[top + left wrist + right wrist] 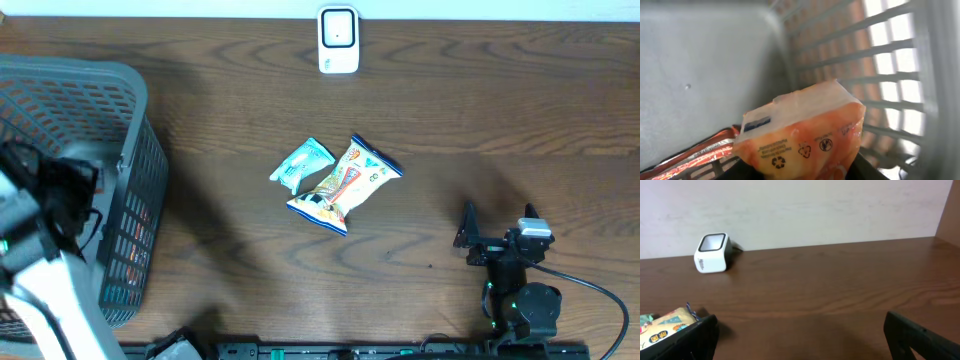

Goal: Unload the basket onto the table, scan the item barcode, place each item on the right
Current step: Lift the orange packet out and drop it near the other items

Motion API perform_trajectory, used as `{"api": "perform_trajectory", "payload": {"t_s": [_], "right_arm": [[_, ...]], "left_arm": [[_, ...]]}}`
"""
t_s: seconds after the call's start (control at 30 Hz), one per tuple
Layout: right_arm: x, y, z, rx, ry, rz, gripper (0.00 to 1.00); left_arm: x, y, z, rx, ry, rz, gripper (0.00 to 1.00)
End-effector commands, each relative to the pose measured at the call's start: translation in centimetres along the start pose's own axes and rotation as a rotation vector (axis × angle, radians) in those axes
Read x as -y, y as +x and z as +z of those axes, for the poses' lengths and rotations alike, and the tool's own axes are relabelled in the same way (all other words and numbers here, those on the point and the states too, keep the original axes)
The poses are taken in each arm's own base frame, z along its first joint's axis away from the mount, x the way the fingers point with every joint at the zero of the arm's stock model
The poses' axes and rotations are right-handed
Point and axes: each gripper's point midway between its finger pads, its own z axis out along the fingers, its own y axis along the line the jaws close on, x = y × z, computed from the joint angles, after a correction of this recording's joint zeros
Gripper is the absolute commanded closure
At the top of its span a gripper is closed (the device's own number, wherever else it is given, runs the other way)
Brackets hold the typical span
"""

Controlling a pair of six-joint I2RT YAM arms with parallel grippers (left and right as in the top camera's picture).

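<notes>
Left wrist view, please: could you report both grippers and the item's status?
Left gripper shut on orange packet, inside basket. Right gripper open, empty. Scanner at far edge, not yet reached. Teal packet and snack bag mid-table.

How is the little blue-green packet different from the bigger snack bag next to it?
The blue-green packet is smaller; the snack bag is longer. The packet is nearly all teal; the bag is cream and orange with blue ends. Both lie flat on the brown table, close together.
</notes>
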Motion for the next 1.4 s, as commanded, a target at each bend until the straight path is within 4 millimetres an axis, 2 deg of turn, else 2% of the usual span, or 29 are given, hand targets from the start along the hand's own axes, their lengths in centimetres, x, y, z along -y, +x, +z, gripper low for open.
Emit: {"api": "perform_trajectory", "payload": {"t_s": [0.0,0.2,0.37,0.57,0.67,0.73,0.9,1.07,1.2,1.37], "right_arm": [[-0.1,0.1,0.0,-0.002,-0.007,-0.016,0.01],[-0.1,0.1,0.0,-0.003,-0.007,-0.017,0.01],[-0.1,0.1,0.0,-0.003,-0.007,-0.017,0.01],[-0.1,0.1,0.0,-0.002,-0.007,-0.016,0.01],[-0.1,0.1,0.0,-0.002,-0.007,-0.016,0.01],[-0.1,0.1,0.0,-0.003,-0.007,-0.017,0.01],[-0.1,0.1,0.0,-0.002,-0.007,-0.016,0.01],[-0.1,0.1,0.0,-0.002,-0.007,-0.016,0.01],[-0.1,0.1,0.0,-0.003,-0.007,-0.017,0.01],[-0.1,0.1,0.0,-0.002,-0.007,-0.016,0.01]], "left_arm": [[2.0,-0.4,-4.3,0.094,0.107,0.055,0.60],[3.3,-0.3,-8.8,0.197,0.211,0.092,0.60],[5.3,0.6,-10.9,0.198,0.324,0.166,0.60],[9.9,2.4,-13.7,0.138,0.537,0.281,0.60],[12.6,4.3,-15.6,0.077,0.683,0.357,0.60],[14.1,6.4,-16.6,0.007,0.777,0.414,0.60],[15.6,10.6,-17.5,-0.114,0.865,0.522,0.60],[16.5,15.6,-16.5,-0.218,0.875,0.683,0.60],[16.6,21.7,-14.6,-0.375,0.847,0.826,0.60],[14.8,32.3,-10.7,-0.600,0.730,1.083,0.60]]}}
